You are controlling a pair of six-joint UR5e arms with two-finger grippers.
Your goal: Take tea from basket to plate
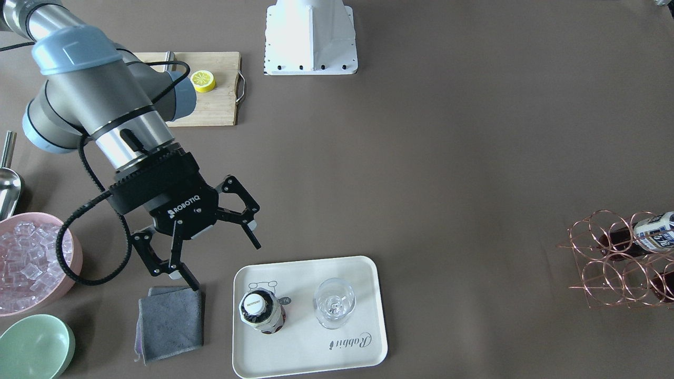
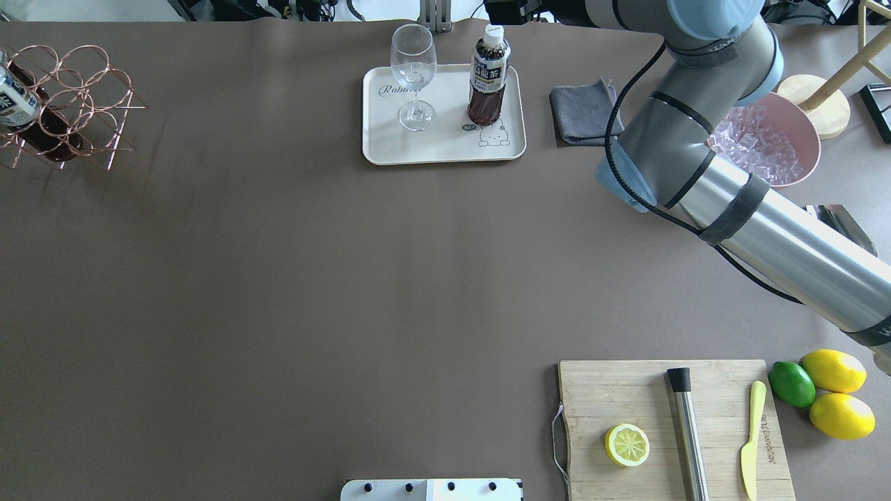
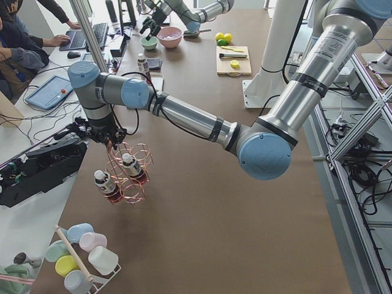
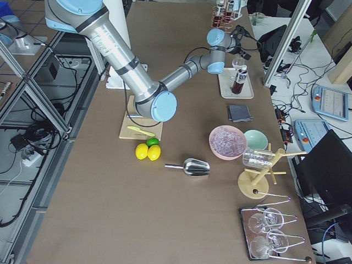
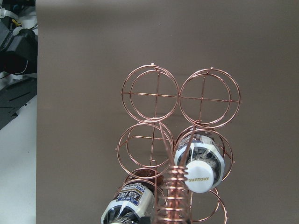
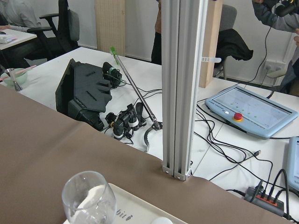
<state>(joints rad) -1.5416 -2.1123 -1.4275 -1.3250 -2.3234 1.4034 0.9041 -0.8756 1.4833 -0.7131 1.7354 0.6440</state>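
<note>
**A:** Where was the tea, and what did each claw hold?

**B:** One tea bottle (image 1: 261, 311) stood upright on the cream plate (image 1: 316, 350), close to the bear drawing. It was just beside a stemmed glass (image 1: 334, 302) but not touching it. Two more lay in the lower cells of the copper wire basket (image 5: 154, 93), well apart from the plate at the table's far end; the white-capped bottle (image 5: 200, 168) pointed its cap at the wrist camera. The right claw (image 1: 221, 257) hung above the table beside the plate, partly over a grey cloth (image 1: 169, 323); its jaws were spread wide and held nothing. The left claw (image 3: 105, 139) was at the basket's coiled handle. It showed only in the side view, so I could not tell whether it was open or closed.

**A:** Which step was in hand, and how should it be done well?

**B:** By my reading, one delivery was finished and the left claw was still setting the basket down. If it had hold of the handle, the left claw would do best to lower the basket level and let go of the handle only once it stands firm. It should then draw back straight up; a sideways pull could drag or tip so light a rack. The right claw should keep clear of the glass; the standing bottle looked tall and easy to knock over.
</note>
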